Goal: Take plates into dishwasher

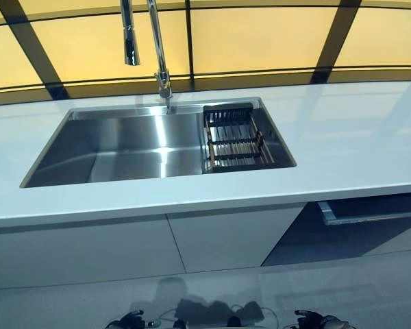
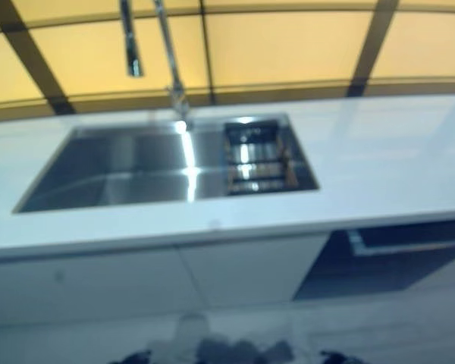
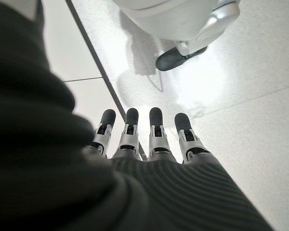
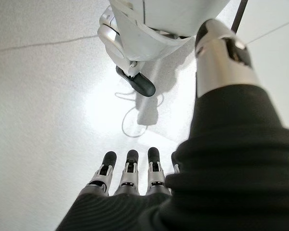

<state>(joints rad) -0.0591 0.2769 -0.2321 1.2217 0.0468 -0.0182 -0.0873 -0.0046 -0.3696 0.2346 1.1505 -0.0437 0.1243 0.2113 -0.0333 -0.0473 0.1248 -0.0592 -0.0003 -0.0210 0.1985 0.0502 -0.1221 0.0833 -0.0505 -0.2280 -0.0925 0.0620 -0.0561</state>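
Left wrist view: my left hand (image 3: 149,144), fingers straight, holding nothing, over pale floor (image 3: 250,120). Right wrist view: my right hand (image 4: 130,180) likewise straight, empty. Beyond: white counter (image 1: 356,137), steel sink (image 1: 123,147), dark rack (image 1: 234,137) at sink's right end, faucet (image 1: 157,48). Dishwasher (image 1: 370,216) under counter, right. Plates: none seen.

Kitchen: steel sink (image 1: 123,147) w/ tall tap (image 1: 159,48) set in pale counter (image 1: 356,144), white cabinets (image 1: 123,250) below, dishwasher (image 1: 370,212) at right.

White countertop (image 1: 356,147) — steel-grey sink (image 1: 123,147), black rack (image 1: 234,137)
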